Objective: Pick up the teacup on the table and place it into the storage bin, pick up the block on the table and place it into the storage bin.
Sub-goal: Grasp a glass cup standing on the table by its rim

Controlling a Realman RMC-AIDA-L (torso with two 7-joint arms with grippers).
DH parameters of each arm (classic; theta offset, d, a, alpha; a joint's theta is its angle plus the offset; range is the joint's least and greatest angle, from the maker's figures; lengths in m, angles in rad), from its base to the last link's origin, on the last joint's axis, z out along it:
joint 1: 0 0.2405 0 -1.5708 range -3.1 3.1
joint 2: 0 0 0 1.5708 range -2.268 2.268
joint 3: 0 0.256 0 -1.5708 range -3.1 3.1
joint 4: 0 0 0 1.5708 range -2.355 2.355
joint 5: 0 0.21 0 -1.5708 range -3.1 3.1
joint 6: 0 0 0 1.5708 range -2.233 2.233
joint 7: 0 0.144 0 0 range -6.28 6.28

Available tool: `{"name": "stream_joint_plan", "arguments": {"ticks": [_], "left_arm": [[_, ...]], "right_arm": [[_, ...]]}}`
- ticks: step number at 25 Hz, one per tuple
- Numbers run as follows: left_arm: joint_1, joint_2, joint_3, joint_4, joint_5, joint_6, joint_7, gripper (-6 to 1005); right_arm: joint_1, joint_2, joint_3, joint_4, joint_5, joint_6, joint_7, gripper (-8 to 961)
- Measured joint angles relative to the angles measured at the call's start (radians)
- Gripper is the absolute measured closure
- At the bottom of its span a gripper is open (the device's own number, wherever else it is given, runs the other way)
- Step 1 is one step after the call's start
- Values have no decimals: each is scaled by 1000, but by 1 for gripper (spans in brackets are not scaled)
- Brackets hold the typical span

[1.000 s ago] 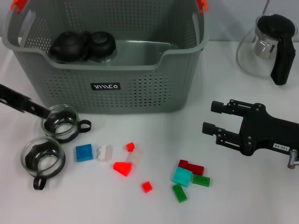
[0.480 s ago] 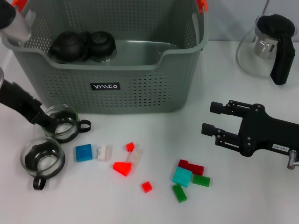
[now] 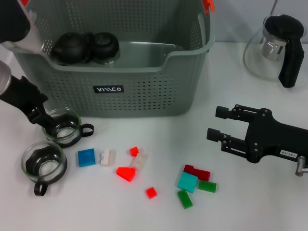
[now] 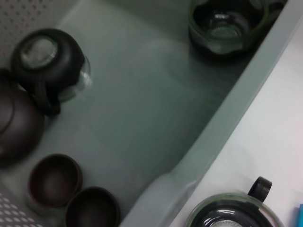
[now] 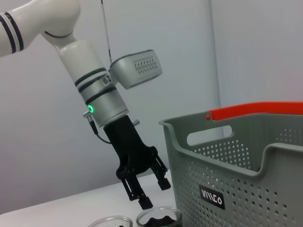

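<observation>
A: Start at the left hand. What's different from a second ago?

B: It has drawn in from a long, flat reach to a steeper pose by the bin's left end. In the right wrist view the fingers are spread, one tip dipping at the rim of the nearer glass teacup, the other outside it. It isn't pinching anything yet.

A: So the cup is still down?

B: Yes, it sits on the bench where it was a second ago, just in front of the storage bin. I judge this as lining up for a rim grasp, the first pick not yet made.

A: How does the cup look?

B: Clear glass with a dark insert and a small black loop handle pointing toward the blocks. A second teacup like it stands just beside it, nearer the robot.

A: And the bin?

B: Grey, perforated, orange-tipped handles. It already holds a dark teapot, two glass cups and two small dark cups.

A: The blocks?

B: Untouched: a blue block just beside the cups, others scattered across the bench.

A: The right hand?

B: Parked over the bench, fingers apart, empty, hardly moved.
</observation>
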Motion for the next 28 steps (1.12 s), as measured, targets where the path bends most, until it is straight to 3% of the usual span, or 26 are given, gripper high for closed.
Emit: {"name": "stream_joint_plan", "arguments": {"ticks": [14, 28], "left_arm": [[-13, 17, 21, -133, 2, -97, -7, 251], [-5, 19, 67, -139, 3, -35, -7, 258]], "right_arm": [[2, -1, 9, 2, 0, 0, 2, 328], [-1, -2, 21, 2, 0, 0, 3, 327]]}}
